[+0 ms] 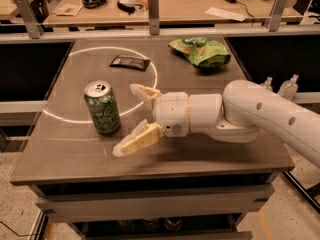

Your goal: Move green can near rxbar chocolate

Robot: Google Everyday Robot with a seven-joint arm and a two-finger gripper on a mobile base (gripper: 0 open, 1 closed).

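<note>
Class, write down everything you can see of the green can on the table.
The green can is a small metal drink can, green with pale swirly markings and a silver top. It stands upright on the brown table, toward the left in the camera view. Only the table touches it. The gripper sits just right of it in view, open, with its fingers pointing toward the can but not around it.

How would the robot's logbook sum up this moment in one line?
hand: open, beside green can, not gripping | green can: upright | rxbar chocolate: flat, farther back
</note>
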